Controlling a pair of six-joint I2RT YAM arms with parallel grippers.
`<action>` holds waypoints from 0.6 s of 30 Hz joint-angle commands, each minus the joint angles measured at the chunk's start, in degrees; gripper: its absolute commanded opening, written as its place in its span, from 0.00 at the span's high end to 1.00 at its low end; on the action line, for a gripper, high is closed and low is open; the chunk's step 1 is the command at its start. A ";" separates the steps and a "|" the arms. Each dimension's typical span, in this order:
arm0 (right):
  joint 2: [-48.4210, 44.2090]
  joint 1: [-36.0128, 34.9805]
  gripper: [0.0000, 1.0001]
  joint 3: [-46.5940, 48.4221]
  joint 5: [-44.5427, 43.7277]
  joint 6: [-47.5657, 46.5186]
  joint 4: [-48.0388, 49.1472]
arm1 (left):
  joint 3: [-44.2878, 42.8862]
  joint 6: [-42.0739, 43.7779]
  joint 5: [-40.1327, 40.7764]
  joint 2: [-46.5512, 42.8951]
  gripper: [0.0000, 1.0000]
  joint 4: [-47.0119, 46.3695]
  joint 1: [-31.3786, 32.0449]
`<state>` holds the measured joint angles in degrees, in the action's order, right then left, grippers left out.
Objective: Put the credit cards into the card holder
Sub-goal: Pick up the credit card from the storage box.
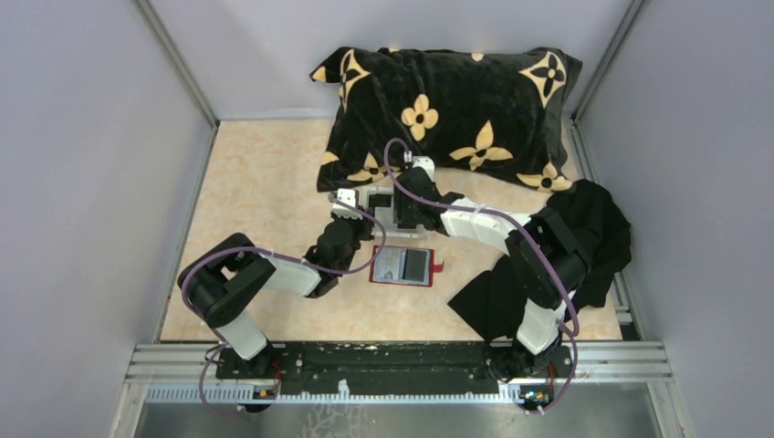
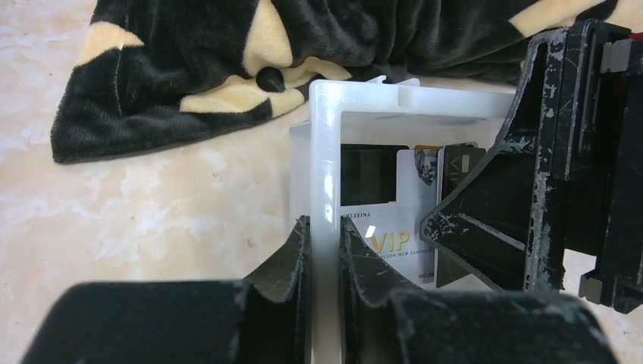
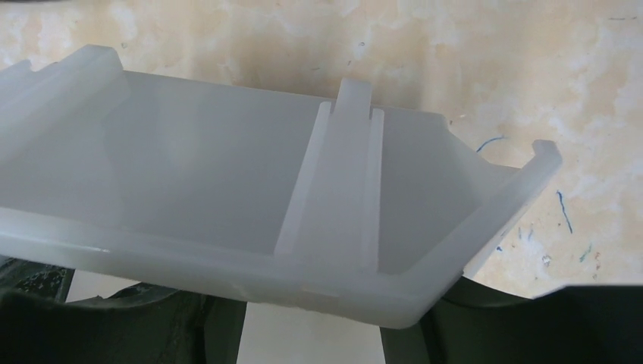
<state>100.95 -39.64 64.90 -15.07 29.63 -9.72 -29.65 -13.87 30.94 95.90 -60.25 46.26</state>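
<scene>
A black plush pillow [image 1: 447, 91] with yellow flower shapes lies at the far side of the pale marbled counter [image 1: 265, 173]. Just in front of it sits a white tray [image 2: 326, 144], split by a raised ridge. A crumpled black cloth [image 1: 593, 237] lies at the counter's right edge.

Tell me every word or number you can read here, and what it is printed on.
"VIP": gold letters on the pale plastic card in the white plastic tray.
"ULITINA": small dark print above it, its start hidden.
Line beneath "VIP": too small to read surely, except "NEW CENT".
Red folding card holder: nothing legible.
</scene>
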 commanded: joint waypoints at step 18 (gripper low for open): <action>-0.19 -0.11 0.75 1.29 -12.01 0.44 -4.54 | -0.04 -1.40 0.84 0.52 1.00 -7.61 0.22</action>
<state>103.81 -40.91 66.87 -18.98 31.55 -12.62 -29.06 -14.11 31.29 96.95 -60.51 46.26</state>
